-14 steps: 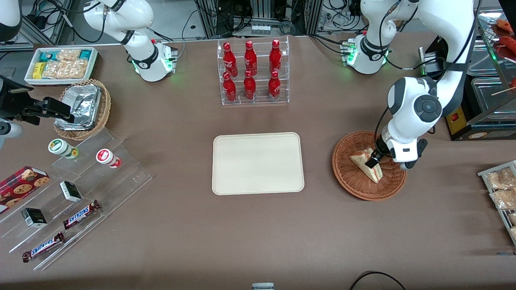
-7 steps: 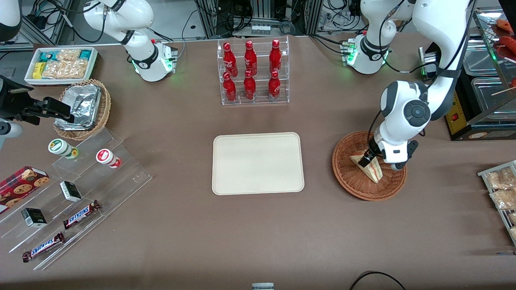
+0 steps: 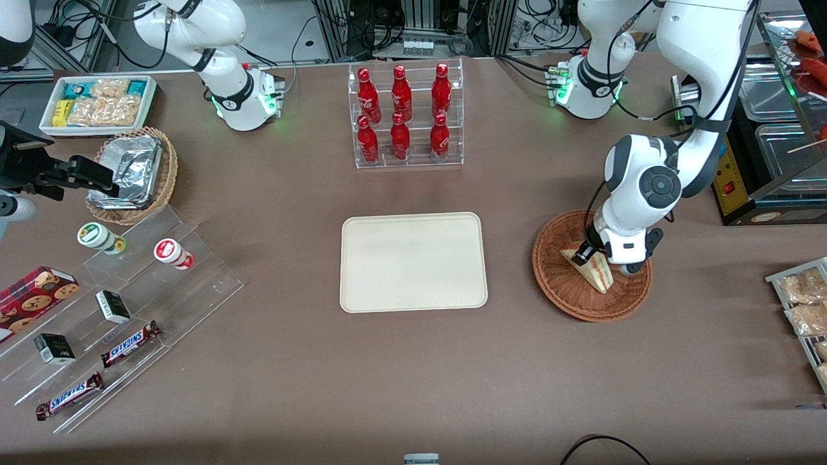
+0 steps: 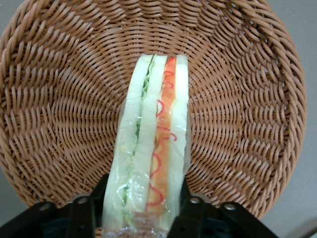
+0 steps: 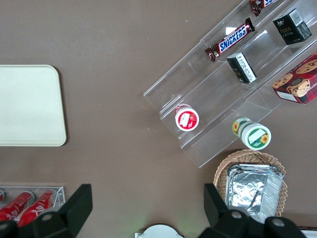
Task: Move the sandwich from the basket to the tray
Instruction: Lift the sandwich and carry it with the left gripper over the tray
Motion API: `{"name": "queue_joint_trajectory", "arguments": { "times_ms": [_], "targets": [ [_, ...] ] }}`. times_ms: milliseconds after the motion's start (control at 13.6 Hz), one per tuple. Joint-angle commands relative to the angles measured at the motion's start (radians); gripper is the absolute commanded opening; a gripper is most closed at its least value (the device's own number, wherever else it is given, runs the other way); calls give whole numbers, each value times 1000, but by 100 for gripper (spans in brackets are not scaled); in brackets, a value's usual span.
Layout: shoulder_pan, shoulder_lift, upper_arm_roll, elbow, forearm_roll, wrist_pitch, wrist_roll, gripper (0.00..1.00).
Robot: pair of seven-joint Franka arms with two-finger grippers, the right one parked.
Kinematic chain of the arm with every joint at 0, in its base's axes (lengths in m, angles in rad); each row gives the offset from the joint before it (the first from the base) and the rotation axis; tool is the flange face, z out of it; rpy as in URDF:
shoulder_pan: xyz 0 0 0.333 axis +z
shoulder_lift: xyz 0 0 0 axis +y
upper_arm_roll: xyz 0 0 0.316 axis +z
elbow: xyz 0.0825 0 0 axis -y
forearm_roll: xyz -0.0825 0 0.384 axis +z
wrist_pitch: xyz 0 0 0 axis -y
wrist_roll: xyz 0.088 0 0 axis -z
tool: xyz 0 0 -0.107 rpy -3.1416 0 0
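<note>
The sandwich [image 3: 599, 272] is a clear-wrapped wedge standing on edge in the reddish-brown wicker basket [image 3: 568, 298] toward the working arm's end of the table. My left gripper [image 3: 586, 254] is down in the basket over the end of the sandwich that is farther from the front camera. In the left wrist view the two black fingers [image 4: 93, 208] press against both bread faces of the sandwich [image 4: 153, 144], with the gripper [image 4: 143, 187] shut on it, and the basket [image 4: 59, 99] weave lies below. The cream tray [image 3: 413, 261] lies beside the basket at mid-table and holds nothing.
A clear rack of red bottles [image 3: 406, 116] stands farther from the front camera than the tray. A tan basket of foil packs [image 3: 132, 174], a white snack bin [image 3: 97, 103] and a clear stepped shelf [image 3: 123, 303] lie toward the parked arm's end. Packets [image 3: 801, 303] lie at the table's edge.
My left arm has swung in over the basket and the gripper has shifted a little toward the tray and settled lower around the sandwich. The sandwich has stayed in the basket.
</note>
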Motion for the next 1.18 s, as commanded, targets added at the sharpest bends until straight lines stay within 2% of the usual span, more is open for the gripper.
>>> {"name": "queue_joint_trajectory", "arguments": {
  "times_ms": [0,221,516,1107],
  "targets": [
    [-4,-23,0,7,54,-45,-3,0],
    [-4,-51,-24,70,65,-153,34,0],
    [-4,-11,-107,263,59,-337,77,0],
    [-10,273,-384,590,75,-382,86,0]
  ]
}}
